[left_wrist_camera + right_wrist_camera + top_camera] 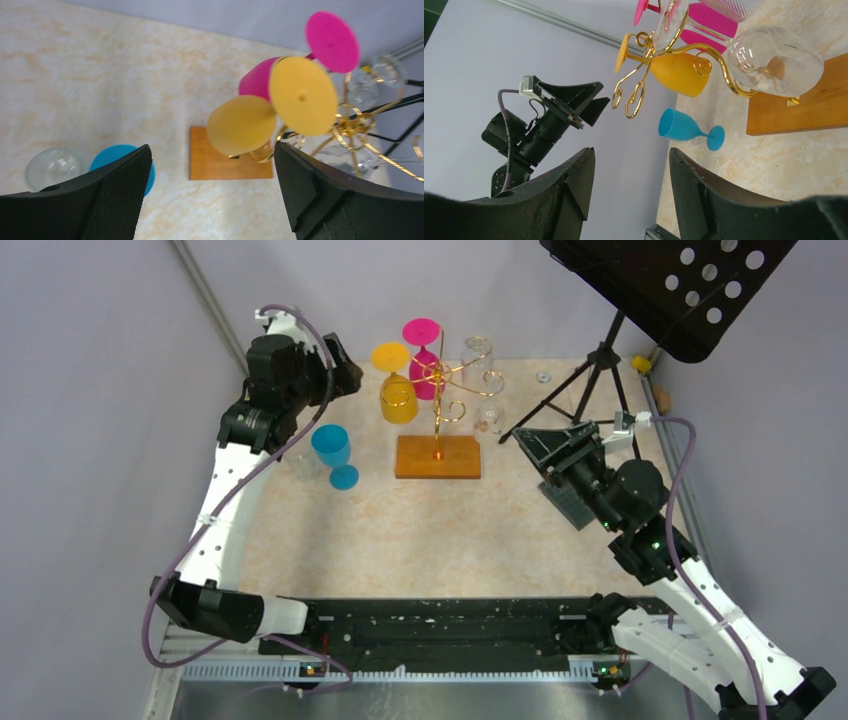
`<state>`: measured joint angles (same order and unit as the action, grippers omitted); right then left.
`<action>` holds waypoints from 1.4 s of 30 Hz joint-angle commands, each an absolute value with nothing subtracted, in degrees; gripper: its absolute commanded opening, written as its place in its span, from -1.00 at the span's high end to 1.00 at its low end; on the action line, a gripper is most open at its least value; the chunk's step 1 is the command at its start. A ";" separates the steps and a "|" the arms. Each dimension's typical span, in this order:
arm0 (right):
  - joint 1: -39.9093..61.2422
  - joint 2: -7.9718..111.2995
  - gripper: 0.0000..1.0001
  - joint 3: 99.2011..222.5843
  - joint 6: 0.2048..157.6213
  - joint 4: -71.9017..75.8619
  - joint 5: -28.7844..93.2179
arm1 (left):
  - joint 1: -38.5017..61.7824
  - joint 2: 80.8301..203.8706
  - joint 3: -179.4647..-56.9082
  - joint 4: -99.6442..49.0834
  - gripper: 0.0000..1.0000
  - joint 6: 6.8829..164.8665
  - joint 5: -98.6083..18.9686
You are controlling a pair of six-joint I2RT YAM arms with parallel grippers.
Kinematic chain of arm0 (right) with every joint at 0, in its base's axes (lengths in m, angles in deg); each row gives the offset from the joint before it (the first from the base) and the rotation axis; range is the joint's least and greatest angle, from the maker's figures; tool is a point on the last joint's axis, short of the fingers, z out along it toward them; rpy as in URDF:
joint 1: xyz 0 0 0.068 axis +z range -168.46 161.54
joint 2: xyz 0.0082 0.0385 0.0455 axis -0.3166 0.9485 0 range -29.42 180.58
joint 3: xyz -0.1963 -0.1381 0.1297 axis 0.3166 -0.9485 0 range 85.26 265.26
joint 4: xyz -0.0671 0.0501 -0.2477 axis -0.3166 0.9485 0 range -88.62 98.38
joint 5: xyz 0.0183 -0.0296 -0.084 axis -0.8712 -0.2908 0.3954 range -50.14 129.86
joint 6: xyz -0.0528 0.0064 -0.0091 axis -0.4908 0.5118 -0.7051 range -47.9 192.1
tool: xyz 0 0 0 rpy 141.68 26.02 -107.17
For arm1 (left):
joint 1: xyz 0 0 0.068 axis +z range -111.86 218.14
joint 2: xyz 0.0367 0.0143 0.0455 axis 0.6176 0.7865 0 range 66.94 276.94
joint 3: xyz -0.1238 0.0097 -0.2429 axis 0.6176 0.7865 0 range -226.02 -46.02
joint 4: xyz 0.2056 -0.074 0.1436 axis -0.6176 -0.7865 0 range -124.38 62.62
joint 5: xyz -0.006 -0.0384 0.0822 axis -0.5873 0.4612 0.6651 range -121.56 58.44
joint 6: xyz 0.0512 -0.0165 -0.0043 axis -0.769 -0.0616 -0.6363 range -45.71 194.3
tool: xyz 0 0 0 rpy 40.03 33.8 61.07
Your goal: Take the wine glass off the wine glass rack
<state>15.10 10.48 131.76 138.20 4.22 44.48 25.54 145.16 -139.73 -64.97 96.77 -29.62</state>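
1. The wine glass rack [437, 456] stands just above the centre of the overhead frame, its wooden base flat on the table [400, 540].
2. A blue wine glass [331, 445] stands upright on the table left of the rack and apart from it. A clear glass [303, 465] stands just beside it, further left.
3. A yellow glass [398, 398], a pink glass [427, 368] and clear glasses [774, 60] hang upside down from the gold scroll arms.
4. The left gripper [212, 150] has its jaws spread wide with nothing between them. In its wrist view the blue glass shows at lower left, partly behind one finger.
5. The right gripper [631, 155], at the right of the overhead frame, also has its jaws apart and empty, and is pointed toward the rack.
6. Judged from this layout, the blue glass is off the rack and set down, so that removal looks finished and released.
7. If more glasses are meant, the hanging ones are left, and neither gripper is on any of them.
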 commanded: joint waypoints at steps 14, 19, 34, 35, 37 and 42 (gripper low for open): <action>14.76 8.16 -0.15 128.94 141.07 -0.30 43.19 | 29.70 144.87 -127.33 -29.19 -0.91 121.33 -51.56; 14.76 8.07 -0.15 128.85 141.06 -0.40 43.46 | 29.70 147.21 -127.06 -29.06 -0.63 124.35 -54.95; 14.76 8.58 -0.15 129.05 141.25 -0.74 43.64 | 30.13 151.50 -130.88 -33.55 0.11 124.78 -60.85; 14.76 8.61 -0.15 129.11 141.27 -0.73 43.64 | 30.22 151.57 -130.90 -33.23 0.15 125.32 -61.43; 14.76 8.71 -0.15 129.12 141.35 -0.74 43.64 | 30.39 151.75 -130.75 -32.57 0.20 126.46 -62.18; 14.76 8.60 -0.15 129.16 141.35 -0.81 43.64 | 30.90 151.76 -130.42 -31.31 0.42 128.34 -63.64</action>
<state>15.10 8.84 128.79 141.24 1.77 43.69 30.28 151.85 -128.54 -34.89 126.48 -61.03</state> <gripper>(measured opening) 0.575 0.323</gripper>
